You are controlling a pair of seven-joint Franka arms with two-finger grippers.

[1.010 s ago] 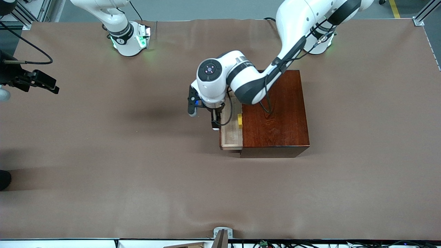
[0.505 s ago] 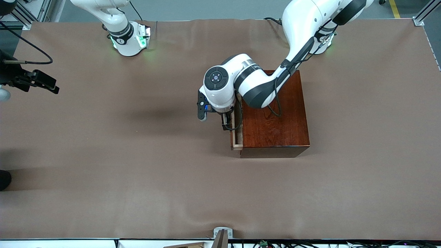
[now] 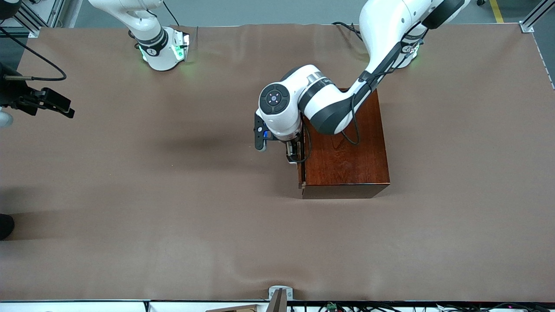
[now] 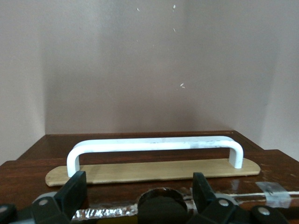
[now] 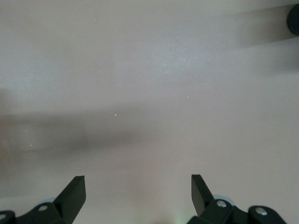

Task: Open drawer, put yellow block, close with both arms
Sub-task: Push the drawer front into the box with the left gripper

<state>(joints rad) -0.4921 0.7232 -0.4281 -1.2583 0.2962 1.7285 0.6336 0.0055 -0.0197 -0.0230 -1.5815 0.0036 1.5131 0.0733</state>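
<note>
Box (image 3: pixel 344 149): glossy dark red-brown wood, right of centre in the front view, standing on the brown table (image 3: pixel 151 195).

Drawer (image 3: pixel 302 167): pushed almost fully into the box; only a thin strip of its front shows along the box's side toward the right arm's end of the table. In the left wrist view the dark front (image 4: pixel 28 172) fills the lower frame, with a pale wooden plate (image 4: pixel 154 170) fixed to it.

Handle (image 4: pixel 154 145): white bar, mounted on that plate, ends bent down to the plate.

Yellow block: not visible in any view; the drawer's inside is hidden, so its place cannot be told.

Left arm (image 3: pixel 381 34): enters from the upper right of the front view, bends over the box top, wrist at frame centre.

Left gripper (image 3: pixel 294 152): low at the drawer front, upper part of the drawer's strip. In its wrist view the two fingers (image 4: pixel 74 191) stand wide apart, one near each end of the handle, clasping nothing; the handle lies just past the fingertips, and whether they touch the front cannot be told.

Right arm (image 3: pixel 147 26): base at upper left of the front view; waits.

Right gripper (image 5: pixel 138 196): at the left edge of the front view; in its own view it hangs over bare table, fingers (image 5: pixel 72 193) spread and empty.
</note>
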